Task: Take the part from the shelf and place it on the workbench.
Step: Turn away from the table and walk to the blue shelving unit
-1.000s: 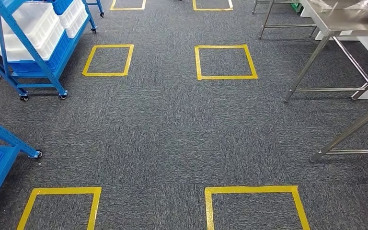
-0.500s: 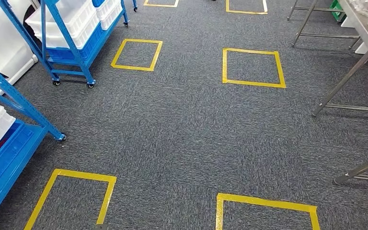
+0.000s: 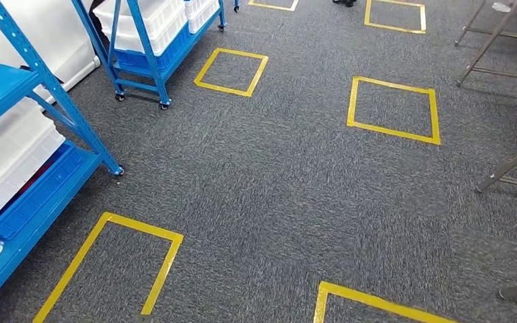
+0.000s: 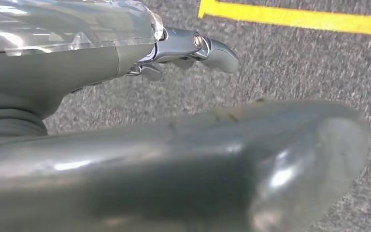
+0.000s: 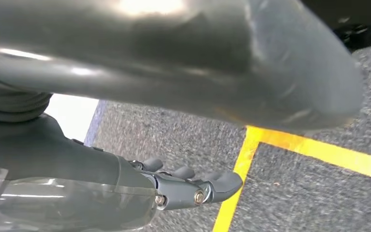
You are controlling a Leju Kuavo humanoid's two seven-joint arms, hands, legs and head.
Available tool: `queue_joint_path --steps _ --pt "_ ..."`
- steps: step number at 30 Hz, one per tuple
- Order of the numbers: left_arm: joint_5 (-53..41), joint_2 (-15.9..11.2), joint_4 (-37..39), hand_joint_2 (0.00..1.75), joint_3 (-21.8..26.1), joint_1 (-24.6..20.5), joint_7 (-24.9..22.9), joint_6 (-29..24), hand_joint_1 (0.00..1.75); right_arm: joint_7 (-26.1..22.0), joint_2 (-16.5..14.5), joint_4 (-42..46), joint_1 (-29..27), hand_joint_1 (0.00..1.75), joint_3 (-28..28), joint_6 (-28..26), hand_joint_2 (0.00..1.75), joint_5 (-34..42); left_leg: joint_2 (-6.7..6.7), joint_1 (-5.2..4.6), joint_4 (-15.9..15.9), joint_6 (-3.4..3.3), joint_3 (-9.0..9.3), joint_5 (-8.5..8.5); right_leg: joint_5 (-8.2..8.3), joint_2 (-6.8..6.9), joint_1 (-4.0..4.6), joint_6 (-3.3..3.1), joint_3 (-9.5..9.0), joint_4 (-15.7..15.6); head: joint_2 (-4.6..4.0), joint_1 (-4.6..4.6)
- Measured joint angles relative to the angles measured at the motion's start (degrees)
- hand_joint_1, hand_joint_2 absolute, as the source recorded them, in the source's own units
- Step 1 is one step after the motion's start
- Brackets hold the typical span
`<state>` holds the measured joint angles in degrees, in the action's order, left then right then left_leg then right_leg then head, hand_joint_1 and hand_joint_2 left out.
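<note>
A blue shelf point(image 3: 37, 101) stands at the left of the head view, with white bins point(image 3: 10, 158) on its lower levels. The part itself cannot be made out among them. A second blue shelf cart point(image 3: 149, 40) with white bins stands farther back. Steel legs of the workbench point(image 3: 511, 165) show at the right edge. My left hand point(image 4: 183, 48) hangs over the grey carpet, fingers stretched out and apart, holding nothing. My right hand point(image 5: 188, 186) also hangs above the carpet, fingers extended and empty.
Grey carpet carries several yellow tape squares, two near my feet point(image 3: 111, 266) and four farther ahead point(image 3: 232, 70) point(image 3: 394, 108). More steel table legs point(image 3: 485, 40) stand at the far right. Open carpet lies between the shelves and the tables.
The whole head view has swung left: the blue shelf has come further into the picture at the left and the workbench has slid out to the right edge. The things themselves have not moved.
</note>
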<state>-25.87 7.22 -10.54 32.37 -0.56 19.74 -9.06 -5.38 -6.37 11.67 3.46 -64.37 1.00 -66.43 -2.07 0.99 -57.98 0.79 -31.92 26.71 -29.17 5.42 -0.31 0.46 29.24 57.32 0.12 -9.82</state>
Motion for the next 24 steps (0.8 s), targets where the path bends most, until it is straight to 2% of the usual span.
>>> queue_joint_path --steps 1,3,5,6,7,8,9,10,12,13,14,15,16,17,19,20,22,23,24 --pt "-0.01 -0.05 -0.01 0.0 0.0 0.06 0.02 0.07 0.0 0.0 0.0 0.0 0.14 0.0 0.0 -0.03 0.0 0.01 0.39 -0.07 0.1 -0.47 -0.05 -0.08 -0.11 -0.01 -0.16 0.37 -0.08 -0.01 0.01 0.0" --pt "-0.05 -0.16 -0.02 0.0 0.01 0.03 0.05 0.16 0.0 0.01 -0.01 0.0 0.22 0.0 0.0 -0.07 0.0 0.01 1.24 -0.09 0.42 -1.33 -0.02 -0.35 -1.66 -1.84 -0.51 0.95 0.66 1.85 0.0 0.01" --pt "-0.31 -0.22 -0.02 0.0 0.02 -0.15 0.08 0.21 0.0 0.03 -0.05 -0.01 0.07 0.0 0.0 -0.08 0.0 -0.05 2.18 -0.2 0.56 -1.86 -0.06 -0.51 -5.18 -4.24 -0.56 1.01 3.76 8.25 -0.01 0.03" --pt "-0.51 -0.25 -0.02 0.0 0.02 -0.24 0.09 0.24 0.0 0.04 -0.08 -0.02 -0.01 0.0 0.0 -0.08 0.0 -0.1 2.74 -0.39 0.55 -2.03 -0.13 -0.52 -6.83 -4.71 -0.49 0.86 5.92 12.37 -0.01 0.03" --pt "-0.68 -0.25 -0.02 0.0 0.01 -0.27 0.11 0.26 0.0 0.06 -0.09 -0.02 -0.08 0.0 0.0 -0.08 0.0 -0.15 3.36 -0.63 0.55 -2.18 -0.13 -0.52 -7.62 -4.89 -0.37 0.63 7.71 15.54 -0.01 0.03" --pt "-0.81 -0.25 -0.02 0.0 0.01 -0.26 0.12 0.27 0.0 0.08 -0.09 -0.02 -0.11 0.0 0.0 -0.09 0.0 -0.2 4.02 -0.88 0.54 -2.29 -0.08 -0.5 -7.29 -5.03 -0.17 0.27 8.73 16.93 -0.01 0.02" --pt "-0.86 -0.25 -0.02 0.0 0.01 -0.25 0.14 0.27 0.0 0.09 -0.09 -0.02 -0.12 0.0 0.0 -0.1 0.0 -0.24 4.73 -1.1 0.53 -2.36 0.03 -0.49 -5.69 -5.25 0.11 -0.25 8.61 15.83 -0.01 0.02" --pt "-0.86 -0.25 -0.02 0.0 0.02 -0.24 0.15 0.27 0.0 0.1 -0.08 -0.02 -0.11 0.0 0.0 -0.13 0.0 -0.27 5.43 -1.24 0.53 -2.41 0.17 -0.47 -3.31 -5.68 0.49 -0.88 7.5 12.69 -0.01 0.02" --pt "-0.87 -0.14 -0.02 0.0 0.02 -0.29 0.24 0.3 0.0 0.11 0.07 -0.01 -0.14 0.0 0.0 -0.19 0.0 -0.33 6.66 -1.26 0.52 -2.39 0.26 -0.45 0.97 -8.19 1.33 -2.33 4.38 4.63 -0.01 0.02" --pt "-0.88 -0.05 -0.02 0.0 0.02 -0.35 0.29 0.32 0.0 0.11 0.18 -0.01 -0.15 0.0 0.0 -0.2 0.0 -0.34 7.2 -1.14 0.5 -2.29 0.13 -0.47 2.0 -9.23 1.59 -2.84 3.39 2.05 -0.01 0.03" --pt "-0.9 0.03 -0.02 0.0 0.02 -0.38 0.33 0.36 0.0 0.11 0.3 0.0 -0.14 0.0 0.0 -0.22 0.0 -0.36 7.74 -1.0 0.5 -2.16 -0.05 -0.51 2.33 -9.93 1.76 -3.2 2.92 0.73 -0.01 0.03" --pt "-0.91 0.08 -0.02 0.0 0.02 -0.38 0.34 0.42 0.0 0.13 0.38 0.01 -0.08 0.0 0.0 -0.22 0.0 -0.37 8.3 -0.93 0.58 -1.92 -0.22 -0.6 2.32 -9.78 1.78 -3.36 2.82 0.44 -0.01 0.03" --pt "-0.93 0.08 -0.02 0.0 0.02 -0.33 0.34 0.47 0.0 0.14 0.39 0.01 0.0 0.0 0.0 -0.23 0.0 -0.37 8.85 -0.91 0.66 -1.7 -0.3 -0.67 2.52 -9.05 1.59 -3.4 2.61 -0.12 0.0 0.03" --pt "-0.96 0.05 -0.02 0.0 0.01 -0.25 0.36 0.51 0.0 0.15 0.38 0.01 0.06 0.0 0.0 -0.23 0.0 -0.39 8.55 -1.06 0.43 -1.5 -0.41 -0.45 2.74 -8.35 1.4 -3.39 2.19 -0.87 0.0 0.02" --pt "-0.98 -0.03 -0.02 0.0 0.0 -0.27 0.42 0.56 0.0 0.14 0.34 0.0 -0.01 0.0 0.0 -0.2 0.0 -0.43 6.32 -1.34 -2.53 -1.04 -1.67 1.55 3.23 -6.84 0.91 -3.38 1.22 -2.46 -0.01 0.01" --pt "-1.01 -0.08 -0.02 0.0 -0.01 -0.38 0.45 0.6 0.0 0.13 0.32 0.0 -0.13 0.0 0.0 -0.17 0.0 -0.44 4.72 -1.27 -5.69 -0.78 -3.13 3.31 3.22 -6.05 0.91 -3.32 0.89 -2.76 -0.01 0.0" --pt "-1.11 -0.18 -0.02 0.0 -0.02 -0.58 0.49 0.7 0.0 0.15 0.29 0.0 -0.27 0.0 0.0 -0.13 0.0 -0.45 3.28 -0.78 -12.69 -0.12 -6.59 6.36 2.97 -4.51 0.81 -3.17 0.7 -2.76 -0.01 -0.01" --pt "-1.27 -0.24 -0.02 0.0 -0.03 -0.59 0.5 0.75 0.0 0.16 0.27 0.0 -0.24 0.0 0.0 -0.12 0.0 -0.45 2.95 -0.44 -14.76 0.3 -7.66 6.75 2.77 -3.73 0.66 -2.98 0.64 -2.64 -0.01 -0.01" --pt "-1.45 -0.32 -0.02 0.0 -0.04 -0.52 0.5 0.79 0.0 0.17 0.24 0.0 -0.19 0.0 0.0 -0.11 0.0 -0.45 2.73 -0.1 -14.58 0.74 -7.62 5.98 2.54 -3.07 0.43 -2.72 0.58 -2.44 -0.01 0.0"
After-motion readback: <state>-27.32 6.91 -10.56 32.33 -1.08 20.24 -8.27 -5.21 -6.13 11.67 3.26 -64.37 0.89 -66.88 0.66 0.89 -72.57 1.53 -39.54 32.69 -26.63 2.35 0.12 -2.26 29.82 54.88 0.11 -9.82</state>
